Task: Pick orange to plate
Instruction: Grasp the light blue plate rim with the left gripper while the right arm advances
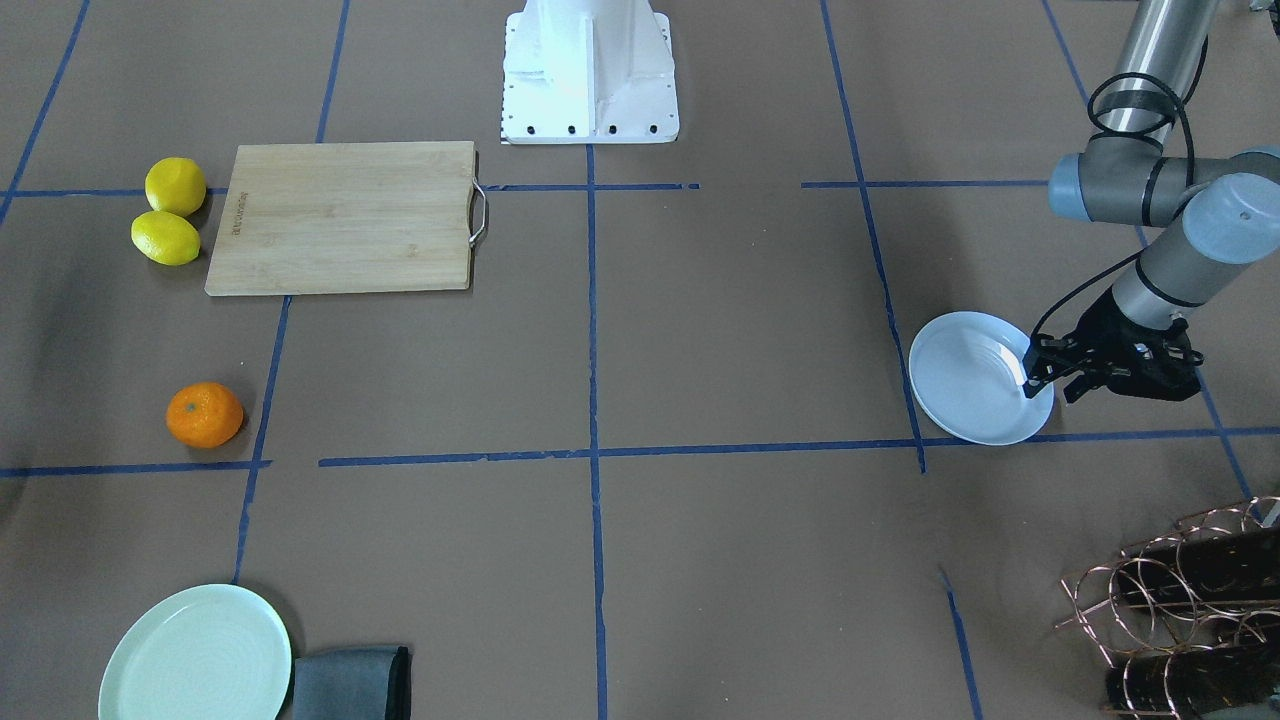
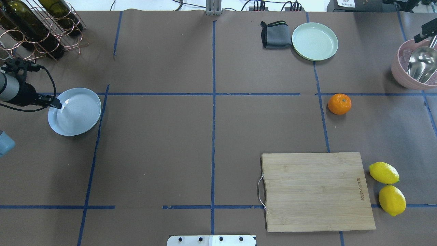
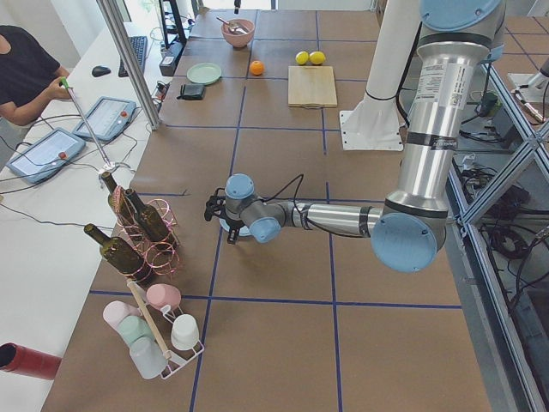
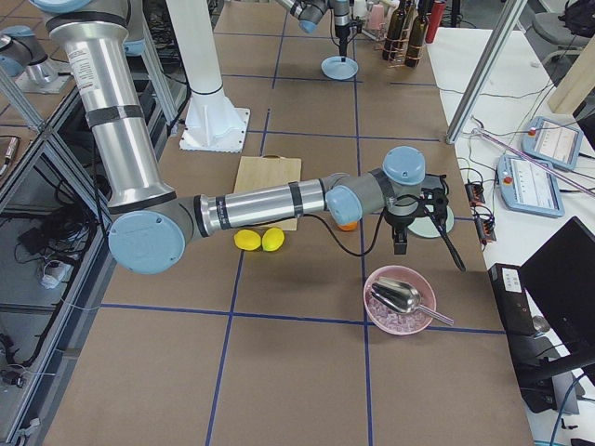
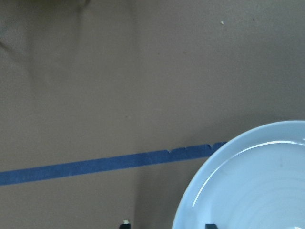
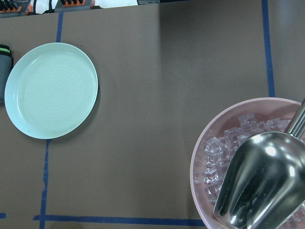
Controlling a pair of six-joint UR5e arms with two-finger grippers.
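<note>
The orange [image 2: 339, 104] lies alone on the brown table on my right side, also seen in the front view [image 1: 204, 414]. The pale bluish-white plate [image 2: 76, 112] rests flat far off on my left side. My left gripper [image 1: 1052, 382] is low at that plate's outer rim and open; in the left wrist view its fingertips [image 5: 208, 225] stand on either side of the plate's rim [image 5: 190, 200] without touching it. My right gripper [image 4: 400, 240] hangs above the table between the mint plate and the pink bowl, and it is open.
A mint-green plate [image 2: 314, 41] and a folded grey cloth [image 2: 276, 34] sit at the far right. A pink bowl [image 6: 202, 157] holds ice and a metal scoop. A wooden cutting board [image 2: 315, 191] and two lemons [image 2: 383, 172] lie nearer. A copper bottle rack [image 2: 37, 24] stands far left.
</note>
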